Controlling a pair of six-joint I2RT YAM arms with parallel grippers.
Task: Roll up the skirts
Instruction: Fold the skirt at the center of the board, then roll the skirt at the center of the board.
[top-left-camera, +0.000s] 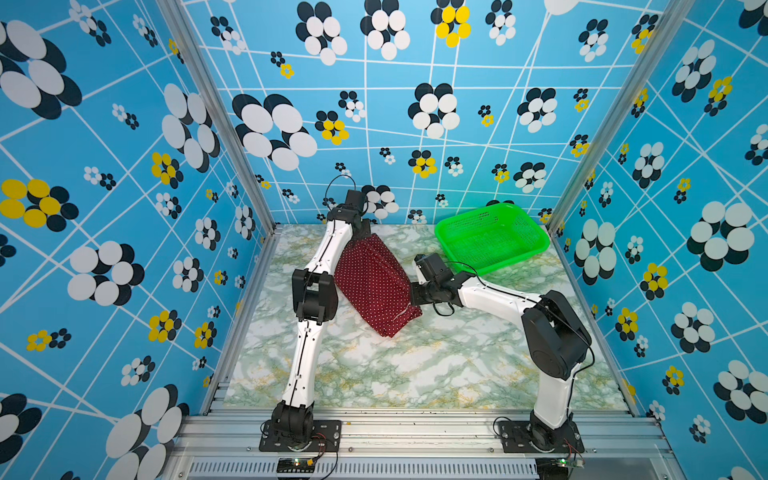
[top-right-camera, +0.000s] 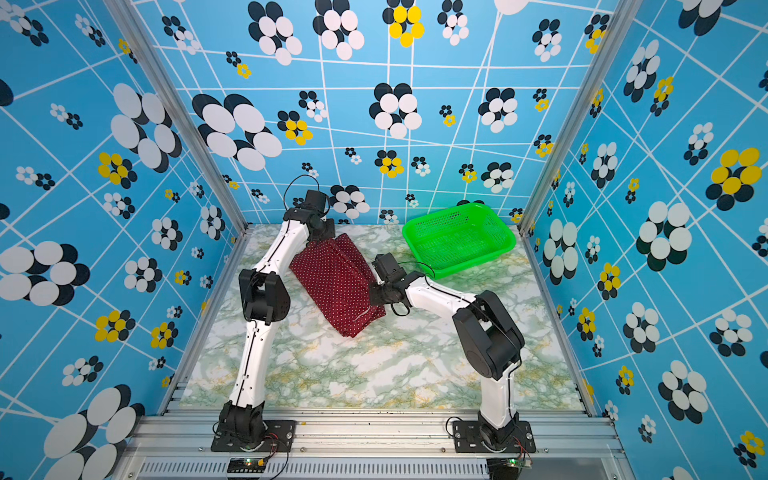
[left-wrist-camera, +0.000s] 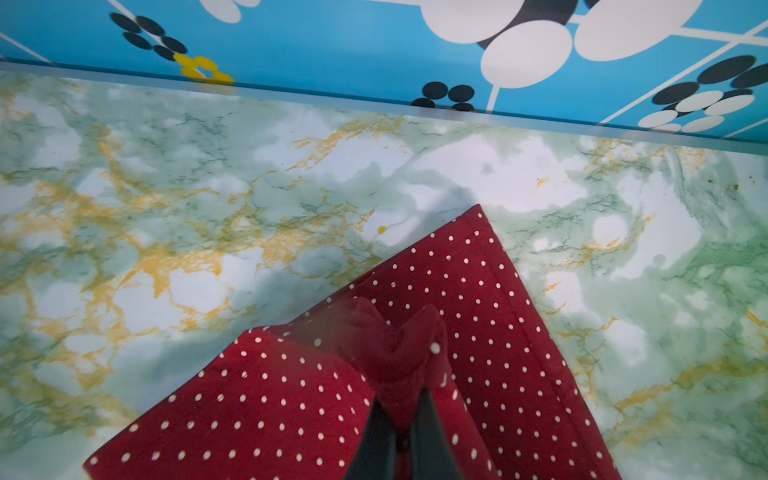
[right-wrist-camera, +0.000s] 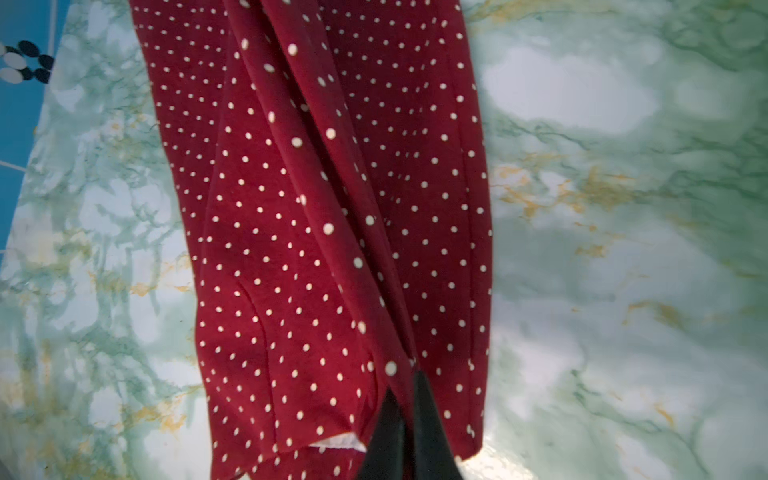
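The dark red skirt (top-left-camera: 374, 286) with small white dots lies folded into a long band on the marble table (top-left-camera: 415, 365). It is in the middle part of the table, a little toward the far side, between the two arms. The band runs slanted, from the far end by the left arm down to a near corner, as both top views show (top-right-camera: 336, 282).

The left gripper (left-wrist-camera: 399, 409) is at the far end of the skirt. Its jaws are pressed together on a small bunch of the cloth (left-wrist-camera: 457, 291), which rises between the black fingers.

The right gripper (right-wrist-camera: 405, 386) is at the right edge of the band, toward its near end. Its jaws are also closed tight on a fold of the fabric (right-wrist-camera: 311, 208). How much of the skirt is lifted off the table I cannot tell well, because the wrist views are too close.

The green basket (top-left-camera: 536, 245) stands at the far right, apart from the skirt.
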